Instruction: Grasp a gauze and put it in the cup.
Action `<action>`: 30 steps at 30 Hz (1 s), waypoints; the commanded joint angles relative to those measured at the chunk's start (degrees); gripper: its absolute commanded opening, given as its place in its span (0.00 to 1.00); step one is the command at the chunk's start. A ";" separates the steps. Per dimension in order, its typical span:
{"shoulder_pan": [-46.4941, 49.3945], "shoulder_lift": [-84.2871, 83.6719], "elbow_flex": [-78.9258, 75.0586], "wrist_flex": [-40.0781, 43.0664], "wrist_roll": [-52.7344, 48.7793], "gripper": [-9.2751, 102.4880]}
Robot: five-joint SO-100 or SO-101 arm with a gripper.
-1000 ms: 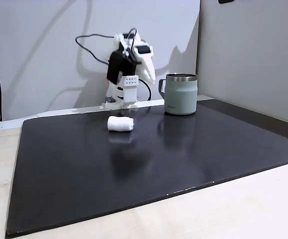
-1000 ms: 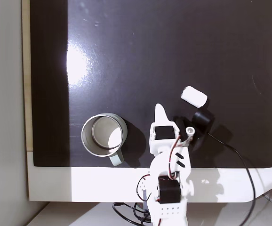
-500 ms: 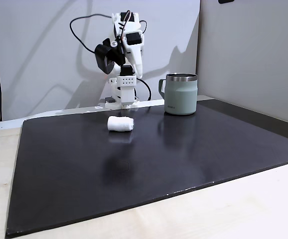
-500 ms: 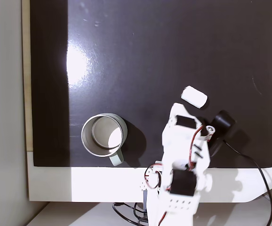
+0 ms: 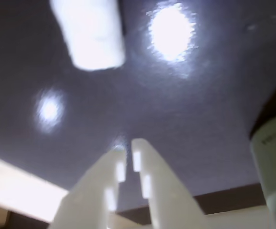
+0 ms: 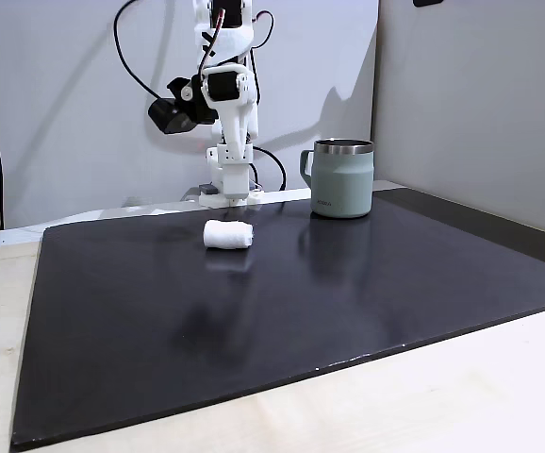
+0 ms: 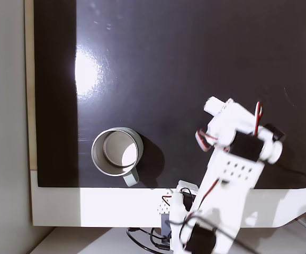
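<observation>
Lying across a pale wooden table (image 6: 461, 396), a glossy black mat (image 6: 348, 283), throwing back bright ceiling glare (image 7: 87, 74). Standing behind, a grey wall (image 6: 56, 104). Trailing over that wall, a black cable (image 6: 126, 66).

Open mat (image 6: 282, 311) surrounds the gauze (image 6: 228, 235); the cup (image 6: 341, 178), well apart, is the sole obstacle.
</observation>
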 commanded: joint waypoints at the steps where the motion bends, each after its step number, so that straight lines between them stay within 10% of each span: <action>1: 0.44 -4.13 -8.44 3.52 0.18 0.08; 13: 1.23 -12.13 -8.09 1.49 -4.75 0.38; 30: 3.52 -25.93 -4.83 -4.92 -8.53 0.45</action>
